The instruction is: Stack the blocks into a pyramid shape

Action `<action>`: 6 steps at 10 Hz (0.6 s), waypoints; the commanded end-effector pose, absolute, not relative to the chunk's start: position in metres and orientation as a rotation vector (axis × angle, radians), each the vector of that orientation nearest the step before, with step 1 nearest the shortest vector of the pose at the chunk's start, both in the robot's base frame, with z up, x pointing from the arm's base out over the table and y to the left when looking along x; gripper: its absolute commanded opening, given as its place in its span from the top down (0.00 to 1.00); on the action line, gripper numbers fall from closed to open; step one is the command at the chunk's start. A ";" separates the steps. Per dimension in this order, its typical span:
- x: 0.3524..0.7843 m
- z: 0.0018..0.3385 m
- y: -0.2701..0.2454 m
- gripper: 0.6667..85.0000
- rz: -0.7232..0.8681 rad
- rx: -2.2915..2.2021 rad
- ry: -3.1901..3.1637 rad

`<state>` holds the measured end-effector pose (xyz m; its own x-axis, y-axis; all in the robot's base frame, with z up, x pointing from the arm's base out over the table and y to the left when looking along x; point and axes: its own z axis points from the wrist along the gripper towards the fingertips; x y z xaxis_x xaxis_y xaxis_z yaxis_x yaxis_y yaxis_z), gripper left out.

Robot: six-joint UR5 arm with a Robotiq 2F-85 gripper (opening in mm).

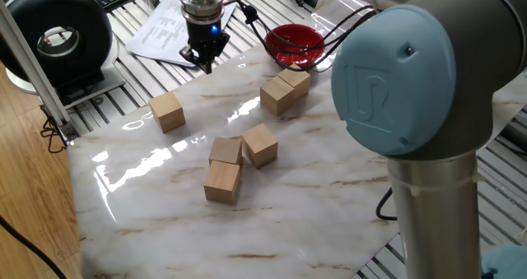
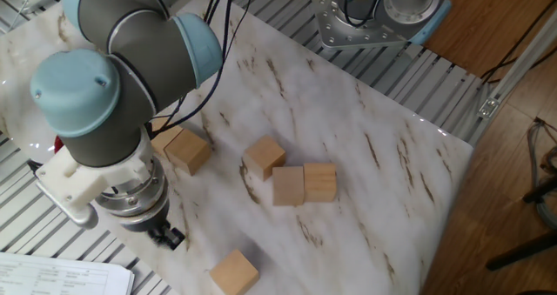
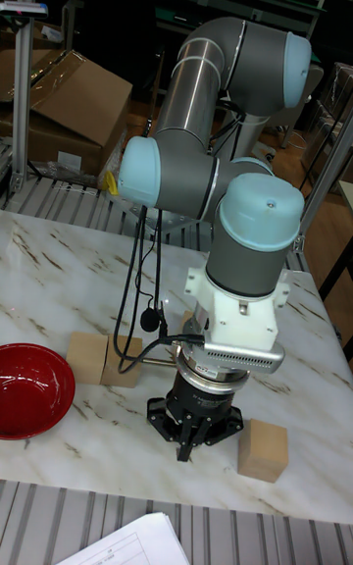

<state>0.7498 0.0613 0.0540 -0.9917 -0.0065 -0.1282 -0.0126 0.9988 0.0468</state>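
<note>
Several light-tan wooden blocks lie flat on the marble table, none stacked. One block [image 1: 167, 111] [image 2: 233, 271] [image 3: 263, 449] sits alone near my gripper. Two touching blocks [image 1: 280, 95] [image 2: 187, 150] [image 3: 86, 357] lie beside the red bowl. Three more form a cluster at mid-table [image 1: 259, 145] [image 1: 226, 151] [image 1: 222, 181] [image 2: 288, 185]. My gripper [image 1: 204, 63] [image 2: 167, 238] [image 3: 186, 449] points straight down at the table's edge by the papers, fingers together, holding nothing. It is apart from every block.
A red bowl [image 1: 294, 44] [image 3: 29, 388] stands at the table's edge next to the pair of blocks. Printed papers [image 1: 165, 28] lie just off the marble by the gripper. A black round device [image 1: 58, 36] and a metal frame stand to one side.
</note>
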 end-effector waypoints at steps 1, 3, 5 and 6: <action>0.774 0.060 0.057 0.99 0.053 -0.031 2.917; 0.784 0.063 0.067 0.99 0.109 0.008 2.878; 0.784 0.063 0.066 1.00 0.108 0.014 2.878; 0.782 0.062 0.065 1.00 0.101 0.011 2.883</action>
<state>0.7774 0.0645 0.0596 -0.9718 0.0035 -0.2356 -0.0107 0.9982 0.0587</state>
